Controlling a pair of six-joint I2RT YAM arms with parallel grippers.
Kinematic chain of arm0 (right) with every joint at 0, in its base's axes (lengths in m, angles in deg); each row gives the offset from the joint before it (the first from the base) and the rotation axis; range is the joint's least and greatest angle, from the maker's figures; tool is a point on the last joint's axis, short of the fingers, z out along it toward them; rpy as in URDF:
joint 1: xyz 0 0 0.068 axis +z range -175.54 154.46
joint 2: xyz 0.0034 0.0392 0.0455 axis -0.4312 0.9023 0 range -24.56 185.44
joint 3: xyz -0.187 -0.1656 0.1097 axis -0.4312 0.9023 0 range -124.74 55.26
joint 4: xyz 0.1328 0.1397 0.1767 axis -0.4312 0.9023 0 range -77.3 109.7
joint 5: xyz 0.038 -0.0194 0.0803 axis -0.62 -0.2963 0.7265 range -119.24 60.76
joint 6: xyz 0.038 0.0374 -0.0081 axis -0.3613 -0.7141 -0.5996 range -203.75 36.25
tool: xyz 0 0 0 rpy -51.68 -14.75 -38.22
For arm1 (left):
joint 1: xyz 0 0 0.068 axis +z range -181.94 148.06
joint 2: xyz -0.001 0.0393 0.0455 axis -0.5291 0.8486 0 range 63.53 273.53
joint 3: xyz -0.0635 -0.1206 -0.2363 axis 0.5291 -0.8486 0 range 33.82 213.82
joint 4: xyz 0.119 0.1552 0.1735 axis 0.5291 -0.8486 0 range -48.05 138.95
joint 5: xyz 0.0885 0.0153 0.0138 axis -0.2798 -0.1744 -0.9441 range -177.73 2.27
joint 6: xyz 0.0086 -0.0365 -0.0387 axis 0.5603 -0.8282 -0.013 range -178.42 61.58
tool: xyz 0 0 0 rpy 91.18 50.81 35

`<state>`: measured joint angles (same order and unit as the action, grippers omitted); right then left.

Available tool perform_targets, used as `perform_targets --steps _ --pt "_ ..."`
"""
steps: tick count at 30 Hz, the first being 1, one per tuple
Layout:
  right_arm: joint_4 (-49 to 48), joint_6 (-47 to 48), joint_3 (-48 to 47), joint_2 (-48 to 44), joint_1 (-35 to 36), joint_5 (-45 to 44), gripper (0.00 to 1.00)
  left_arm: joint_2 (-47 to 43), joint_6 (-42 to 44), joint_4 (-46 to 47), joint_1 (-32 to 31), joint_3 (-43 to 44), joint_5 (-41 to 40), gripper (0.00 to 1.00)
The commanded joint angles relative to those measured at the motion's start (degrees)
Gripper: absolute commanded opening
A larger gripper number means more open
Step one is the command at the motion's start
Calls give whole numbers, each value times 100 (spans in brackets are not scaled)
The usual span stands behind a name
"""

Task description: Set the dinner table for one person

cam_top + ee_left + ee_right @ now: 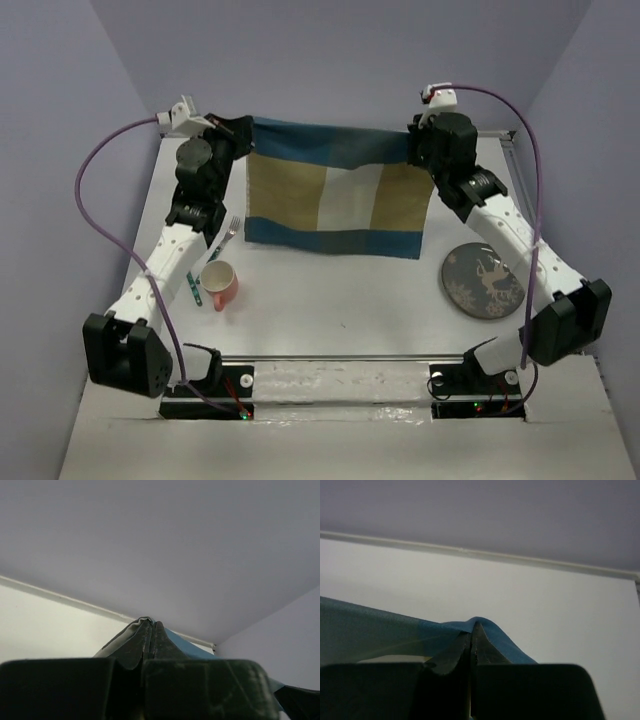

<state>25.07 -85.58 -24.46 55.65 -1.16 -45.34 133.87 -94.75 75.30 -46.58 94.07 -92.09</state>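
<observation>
A blue, tan and white checked placemat [335, 205] hangs stretched between both grippers above the far part of the dinner table [330, 300]. My left gripper [243, 135] is shut on its far left corner, and the cloth [187, 647] drapes over the closed fingers. My right gripper [415, 140] is shut on the far right corner, where blue cloth [380, 625] folds over the tips. The mat's near edge hangs above the tabletop.
A pink mug [221, 282] stands at the near left. A fork [228, 235] and a green-handled utensil [194, 286] lie beside the left arm. A dark patterned plate [483, 280] sits at the right. Lilac walls enclose the table; a metal rail [330, 357] runs along its near edge.
</observation>
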Motion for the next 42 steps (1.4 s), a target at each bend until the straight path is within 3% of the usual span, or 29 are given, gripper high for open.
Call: perform_targets --steps 1,4,7,11,15,19,22,33,42 --pt "-568 551 -1490 539 -302 -77 0 689 338 -22 267 1698 -22 0" --pt "-279 902 -2711 1014 -302 -165 0 1051 460 -340 356 2410 110 0" --pt "-216 859 -2751 919 -302 53 0 929 496 -376 373 2326 93 0" --pt "-418 439 -1550 418 -302 256 0 386 286 1 382 1185 146 0" --pt "-1014 -211 661 -179 -302 511 0 -98 -127 641 374 -763 6 0" --pt "-1569 -643 2227 -120 -302 336 0 -189 -698 2114 356 -2520 197 0" --pt "-1833 -1012 3021 74 -250 458 0 84 -910 2479 356 -3218 208 0" --pt "-1746 -1900 4359 294 58 977 0 -556 -629 2296 356 -4161 252 0" --pt "-1193 -2155 4439 -145 514 1021 0 -1181 -532 2190 356 -4724 278 0"
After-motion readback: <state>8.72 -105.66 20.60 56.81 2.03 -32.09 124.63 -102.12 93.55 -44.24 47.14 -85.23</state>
